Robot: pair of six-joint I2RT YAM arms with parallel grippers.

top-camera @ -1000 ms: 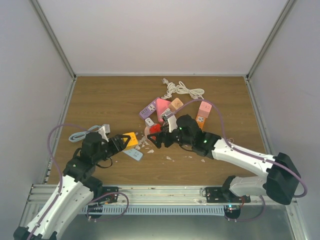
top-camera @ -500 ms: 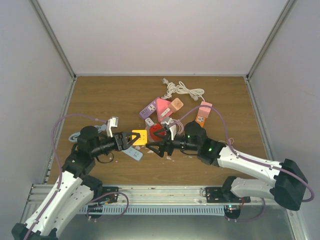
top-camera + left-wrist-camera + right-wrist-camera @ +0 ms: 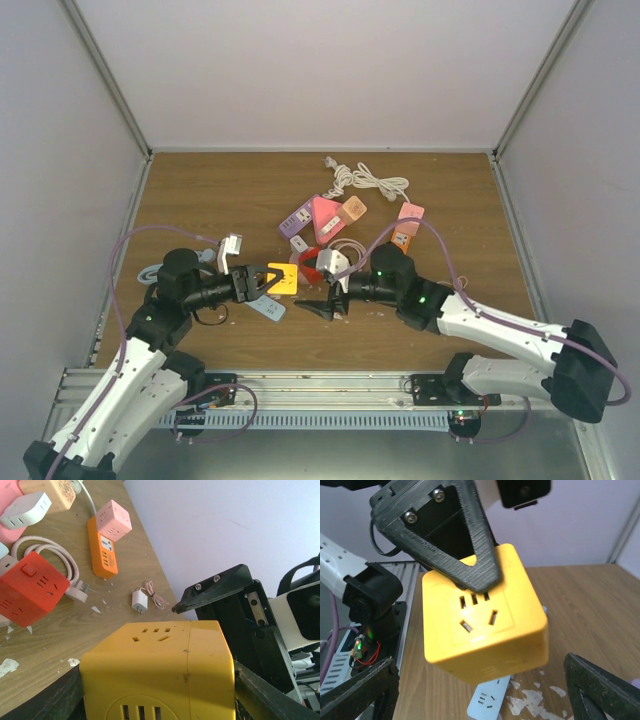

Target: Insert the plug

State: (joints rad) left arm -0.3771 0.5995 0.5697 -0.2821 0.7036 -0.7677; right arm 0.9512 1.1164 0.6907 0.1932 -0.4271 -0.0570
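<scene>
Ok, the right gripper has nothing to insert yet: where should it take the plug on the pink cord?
Probably by its body, from above: the plug lies flat on the table, prongs sideways, leaving both sides free to pinch behind them.

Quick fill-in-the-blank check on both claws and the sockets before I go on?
The left claw grips the ___ socket cube.
The right claw stands ___ with nothing in it.
A pink cube sits at one end of the ___ power strip.
Missing: yellow; open; orange.
</scene>
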